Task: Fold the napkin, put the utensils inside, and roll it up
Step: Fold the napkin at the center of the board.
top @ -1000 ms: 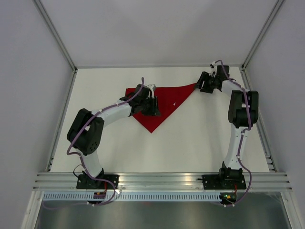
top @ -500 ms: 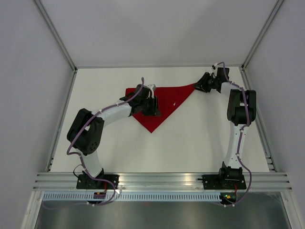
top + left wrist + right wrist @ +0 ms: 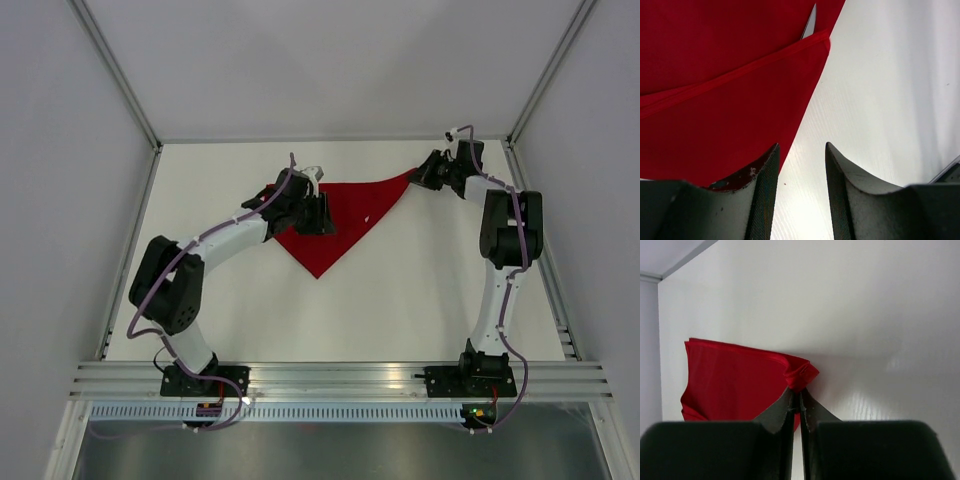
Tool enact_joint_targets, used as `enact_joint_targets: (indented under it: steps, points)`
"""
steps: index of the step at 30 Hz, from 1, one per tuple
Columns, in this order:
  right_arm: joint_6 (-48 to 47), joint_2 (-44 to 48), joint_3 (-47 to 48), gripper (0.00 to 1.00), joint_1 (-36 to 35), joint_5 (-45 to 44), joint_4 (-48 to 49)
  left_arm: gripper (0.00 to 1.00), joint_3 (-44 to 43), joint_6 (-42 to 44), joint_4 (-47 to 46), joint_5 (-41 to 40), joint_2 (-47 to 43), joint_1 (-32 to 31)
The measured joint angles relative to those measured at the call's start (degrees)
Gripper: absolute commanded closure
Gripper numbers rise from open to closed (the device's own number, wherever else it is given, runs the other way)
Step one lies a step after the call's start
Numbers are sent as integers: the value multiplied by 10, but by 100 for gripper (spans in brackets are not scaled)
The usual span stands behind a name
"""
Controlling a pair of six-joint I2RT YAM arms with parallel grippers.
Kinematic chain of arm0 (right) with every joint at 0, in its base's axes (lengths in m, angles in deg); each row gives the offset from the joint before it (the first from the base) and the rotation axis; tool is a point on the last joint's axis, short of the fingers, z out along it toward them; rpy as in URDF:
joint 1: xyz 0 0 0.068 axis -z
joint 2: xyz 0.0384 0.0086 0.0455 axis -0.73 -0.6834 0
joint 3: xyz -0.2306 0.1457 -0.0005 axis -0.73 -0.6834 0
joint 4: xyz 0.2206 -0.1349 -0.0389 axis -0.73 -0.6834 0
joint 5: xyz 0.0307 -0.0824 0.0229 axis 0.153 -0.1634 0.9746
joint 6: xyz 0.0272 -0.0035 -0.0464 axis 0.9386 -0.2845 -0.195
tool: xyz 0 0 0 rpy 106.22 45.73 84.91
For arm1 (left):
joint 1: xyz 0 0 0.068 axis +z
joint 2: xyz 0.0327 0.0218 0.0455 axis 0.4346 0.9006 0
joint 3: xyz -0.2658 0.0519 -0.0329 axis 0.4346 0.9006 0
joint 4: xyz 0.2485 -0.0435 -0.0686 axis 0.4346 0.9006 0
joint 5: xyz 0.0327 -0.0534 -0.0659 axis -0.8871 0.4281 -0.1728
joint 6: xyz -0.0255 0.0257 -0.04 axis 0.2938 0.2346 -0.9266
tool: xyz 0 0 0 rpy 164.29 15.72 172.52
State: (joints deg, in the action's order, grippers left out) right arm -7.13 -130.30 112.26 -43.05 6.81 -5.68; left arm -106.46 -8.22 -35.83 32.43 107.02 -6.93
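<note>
R gripper (image 3: 796,405) fingers pinching napkin's (image 3: 730,382) bunched corner. L gripper (image 3: 801,195) fingers spread, straddling napkin's edge; touching or not, can't tell. L arm (image 3: 235,230) hiding napkin's left part in top view. Napkin lying folded, red triangle on table (image 3: 420,290).

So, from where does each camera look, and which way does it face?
Top external: above and behind, facing down at the table; the left arm and right arm show whole.
Left wrist: on the left arm, facing down past the open left gripper at the napkin edge.
Right wrist: on the right arm, facing along the right gripper, shut on a napkin corner.
Shared: all three show the napkin.
</note>
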Motion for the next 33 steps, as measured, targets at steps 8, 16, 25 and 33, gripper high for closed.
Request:
enact_joint_targets:
  steps: [8, 16, 25, 33]
  points:
    - [-135, 119, -63, 90, -62, -3, 7, 52, -9, -16, 2, -4, -88, 14]
    - [-352, 237, -162, 91, -240, -46, -21, 52, -7, -34, 4, -24, -164, 24]
    - [-540, 266, -223, 92, -365, -132, -57, 52, 30, -57, 15, -53, -245, 41]
    - [-621, 266, -255, 93, -434, -195, -66, 51, 42, -63, 17, -61, -265, 45]
